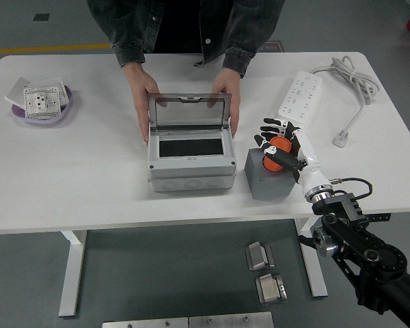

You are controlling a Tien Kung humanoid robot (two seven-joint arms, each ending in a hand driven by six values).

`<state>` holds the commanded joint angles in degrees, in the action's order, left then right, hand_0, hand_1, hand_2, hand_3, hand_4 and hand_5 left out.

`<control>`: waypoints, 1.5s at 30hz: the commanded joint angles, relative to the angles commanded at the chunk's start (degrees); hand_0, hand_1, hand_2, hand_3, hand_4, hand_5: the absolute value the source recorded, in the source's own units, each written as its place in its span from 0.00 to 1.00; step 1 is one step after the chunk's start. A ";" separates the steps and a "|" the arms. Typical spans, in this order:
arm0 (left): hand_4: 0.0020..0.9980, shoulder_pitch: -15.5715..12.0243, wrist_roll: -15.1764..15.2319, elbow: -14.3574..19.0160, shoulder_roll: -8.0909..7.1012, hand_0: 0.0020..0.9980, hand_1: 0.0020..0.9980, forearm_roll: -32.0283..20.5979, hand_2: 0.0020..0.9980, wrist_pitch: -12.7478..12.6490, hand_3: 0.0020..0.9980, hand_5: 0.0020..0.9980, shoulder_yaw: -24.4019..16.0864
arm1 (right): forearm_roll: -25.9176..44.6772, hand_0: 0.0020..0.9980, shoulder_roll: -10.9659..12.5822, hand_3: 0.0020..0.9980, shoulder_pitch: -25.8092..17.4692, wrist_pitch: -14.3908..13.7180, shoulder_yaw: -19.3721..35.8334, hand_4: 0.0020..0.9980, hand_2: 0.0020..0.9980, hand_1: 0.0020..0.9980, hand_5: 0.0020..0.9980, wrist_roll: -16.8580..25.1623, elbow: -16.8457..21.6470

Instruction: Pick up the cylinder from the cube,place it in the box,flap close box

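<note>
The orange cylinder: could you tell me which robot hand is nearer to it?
The right hand: its fingers wrap the orange cylinder on the grey cube. The left hand is out of view.
</note>
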<state>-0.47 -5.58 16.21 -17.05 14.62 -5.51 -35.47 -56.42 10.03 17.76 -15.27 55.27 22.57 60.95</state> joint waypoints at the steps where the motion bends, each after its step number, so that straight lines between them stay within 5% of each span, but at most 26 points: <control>1: 0.66 0.01 0.00 0.00 0.01 0.67 0.67 0.01 0.62 0.00 0.67 0.14 0.01 | 0.01 0.72 0.00 0.67 0.00 -0.02 -0.11 0.73 0.65 0.66 0.07 -0.04 0.05; 2: 0.66 0.00 -0.01 0.00 0.02 0.66 0.67 0.02 0.62 0.00 0.67 0.14 0.02 | 0.02 0.71 0.01 0.67 0.01 -0.03 -0.21 0.66 0.64 0.66 0.00 -0.08 0.09; 7: 0.66 0.02 -0.03 0.01 0.10 0.66 0.67 0.10 0.62 0.03 0.67 0.14 0.08 | -0.06 0.71 0.07 0.67 0.00 0.03 -0.68 0.66 0.64 0.66 0.00 -0.22 0.43; 8: 0.66 0.02 -0.04 0.01 0.12 0.66 0.67 0.09 0.62 0.03 0.67 0.14 0.09 | -0.07 0.71 0.07 0.67 0.00 0.06 -0.78 0.59 0.64 0.66 0.00 -0.23 0.49; 43: 0.66 -0.12 -0.07 0.00 0.47 0.66 0.67 0.10 0.63 0.12 0.67 0.13 0.11 | 4.10 0.69 0.82 0.61 -0.77 -0.42 -2.33 0.51 0.58 0.63 0.00 -1.64 0.68; 44: 0.66 -0.12 -0.06 0.00 0.47 0.66 0.67 0.11 0.63 0.11 0.67 0.13 0.09 | 4.04 0.71 0.83 0.52 -0.77 -0.53 -2.41 0.22 0.51 0.56 0.00 -1.77 0.88; 45: 0.66 -0.11 -0.05 0.00 0.48 0.66 0.67 0.12 0.63 0.11 0.67 0.13 0.03 | 3.95 0.71 0.86 0.52 -0.77 -0.65 -2.48 0.22 0.51 0.56 0.00 -1.93 1.16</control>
<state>-0.58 -5.63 16.21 -16.57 14.74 -5.40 -35.44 -52.47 10.89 16.99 -15.93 52.79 20.64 62.11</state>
